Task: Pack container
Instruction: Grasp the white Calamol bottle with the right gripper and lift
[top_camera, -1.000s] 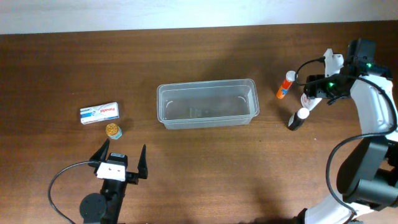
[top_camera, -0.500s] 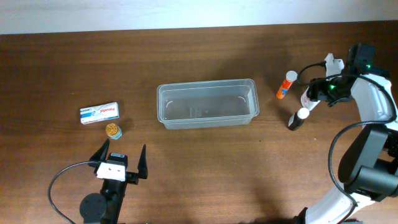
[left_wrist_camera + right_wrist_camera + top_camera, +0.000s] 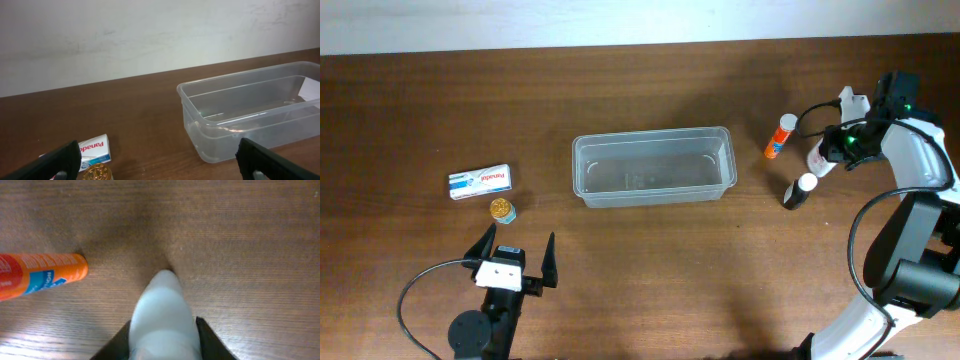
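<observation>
Right arm is lowering its wrist a little toward the worktop since the earlier overhead frame, while the left arm and all loose items are staying put. Nearest the robot, the left end effector (image 3: 522, 235) is hovering well above the worktop (image 3: 720, 280) with its fingers spread wide apart and gripping nothing. Just beyond it, a small gold-lidded jar (image 3: 501, 210) is sitting beside a white medicine box (image 3: 480, 181). Further in, the container (image 3: 650, 134) is sitting at the middle of the worktop, open-topped and apparently empty. To its right, a black bottle (image 3: 797, 191) is standing nearest, then a white bottle (image 3: 162, 300), then an orange stick (image 3: 778, 138) farthest back, none of them touching. The right end effector (image 3: 162, 341) is appearing clamped on the white bottle: in the wrist view both dark fingers are pressing against its sides while its nose is pointing down at the wood, seemingly touching it. Judgement: packing is only starting, and the first item is being secured. To do this step well, I am suggesting confirming a firm, centred hold first, since the rounded body is looking prone to slipping. Lift straight up clear of the black bottle and the orange stick, carry across above the near-side rim, and lower inside the walls before releasing.
</observation>
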Available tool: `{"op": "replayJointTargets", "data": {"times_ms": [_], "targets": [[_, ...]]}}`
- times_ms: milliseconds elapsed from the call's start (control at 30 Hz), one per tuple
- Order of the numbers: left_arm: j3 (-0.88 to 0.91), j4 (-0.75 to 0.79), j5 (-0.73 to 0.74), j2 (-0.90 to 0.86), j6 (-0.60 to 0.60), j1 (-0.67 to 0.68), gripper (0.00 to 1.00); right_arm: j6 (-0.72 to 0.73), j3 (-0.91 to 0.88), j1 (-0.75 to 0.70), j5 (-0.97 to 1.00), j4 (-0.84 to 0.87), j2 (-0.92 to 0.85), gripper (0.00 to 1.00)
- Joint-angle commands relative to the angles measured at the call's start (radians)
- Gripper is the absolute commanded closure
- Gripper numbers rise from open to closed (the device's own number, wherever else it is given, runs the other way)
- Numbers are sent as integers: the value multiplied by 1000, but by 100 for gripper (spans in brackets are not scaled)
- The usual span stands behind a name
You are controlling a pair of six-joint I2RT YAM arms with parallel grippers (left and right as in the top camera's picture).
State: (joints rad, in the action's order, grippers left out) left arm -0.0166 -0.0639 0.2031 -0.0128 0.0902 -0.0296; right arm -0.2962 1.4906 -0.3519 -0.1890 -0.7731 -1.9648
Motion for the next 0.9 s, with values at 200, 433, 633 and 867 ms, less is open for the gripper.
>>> {"op": "replayJointTargets", "data": {"times_ms": [200,433,633,867], "targets": [[8,2,14,7,16,-6,0,-2,19,-5,-13,10,-8,85],[8,2,14,7,16,-6,0,48,151,-5,-21,-97,34,85],[8,2,14,7,16,-6,0,71,413,-3,-21,-328,40,85],[8,2,14,7,16,-6,0,106,708,24,-72,-536,41,85]]}}
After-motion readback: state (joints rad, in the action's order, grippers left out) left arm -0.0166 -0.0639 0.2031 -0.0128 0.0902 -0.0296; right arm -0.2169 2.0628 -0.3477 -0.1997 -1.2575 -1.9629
